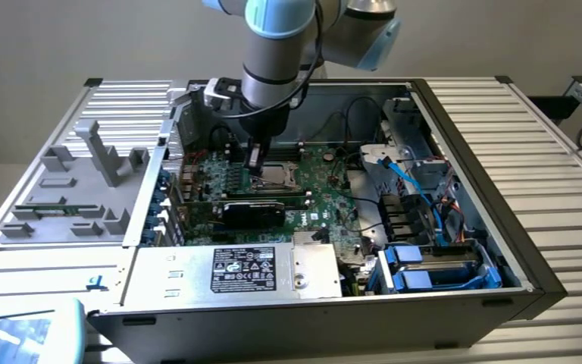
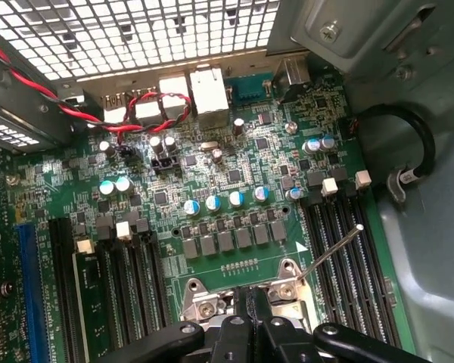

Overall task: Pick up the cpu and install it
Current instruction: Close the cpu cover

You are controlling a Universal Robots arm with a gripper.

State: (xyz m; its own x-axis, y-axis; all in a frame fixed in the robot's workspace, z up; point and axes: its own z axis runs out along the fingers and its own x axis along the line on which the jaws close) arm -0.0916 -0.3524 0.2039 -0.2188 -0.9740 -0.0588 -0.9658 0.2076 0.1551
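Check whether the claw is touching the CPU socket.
Cannot tell. The exterior view puts the claw low over the socket, but neither contact nor a gap shows plainly; in the wrist view the claw covers that spot.

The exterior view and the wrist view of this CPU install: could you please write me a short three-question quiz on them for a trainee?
1. True or false: the gripper is down inside the open computer case, over the motherboard.
2. In the wrist view, which colours does the twisted wire pair have? A red and black; B blue and white; C yellow and green.
3. Fill in: the flat cables at the exterior view's right side of the case are ____.

Key: 1 true; 2 A; 3 blue.
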